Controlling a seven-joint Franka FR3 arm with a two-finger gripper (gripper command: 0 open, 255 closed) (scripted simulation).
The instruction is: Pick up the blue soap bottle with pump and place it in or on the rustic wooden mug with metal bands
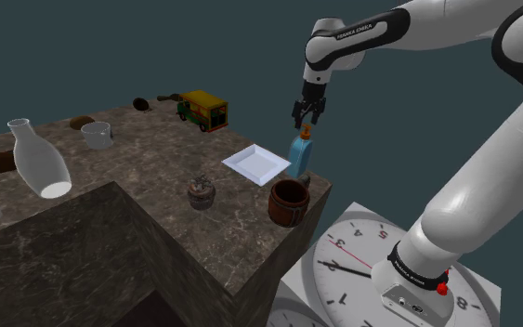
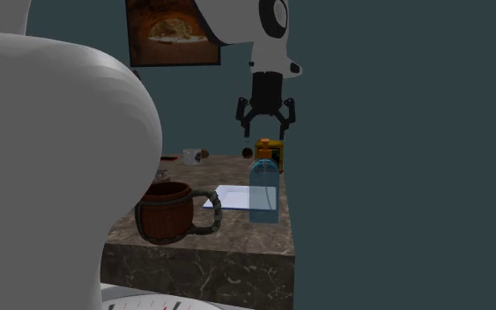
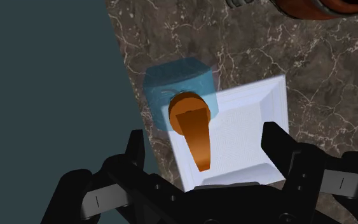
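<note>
The blue soap bottle (image 1: 300,154) with an orange pump stands upright near the marble table's edge, beside a white square tray (image 1: 257,163). My gripper (image 1: 307,122) hangs open just above the pump without touching it. In the second exterior view the gripper (image 2: 264,134) spreads its fingers over the bottle (image 2: 264,189). In the wrist view the bottle (image 3: 177,83) and its pump lie between the two fingertips of the gripper (image 3: 204,137), which stand well apart. The brown wooden mug (image 1: 289,202) with dark bands sits upright at the table corner, a short way from the bottle; the mug (image 2: 168,211) has its handle toward the bottle.
The tray (image 3: 247,121) touches the bottle's side. A yellow-green toy vehicle (image 1: 203,109), a white vase (image 1: 38,158), a small white cup (image 1: 97,135) and a small dark pot (image 1: 201,192) stand on the table. A clock face (image 1: 361,260) lies on the stand below the table edge.
</note>
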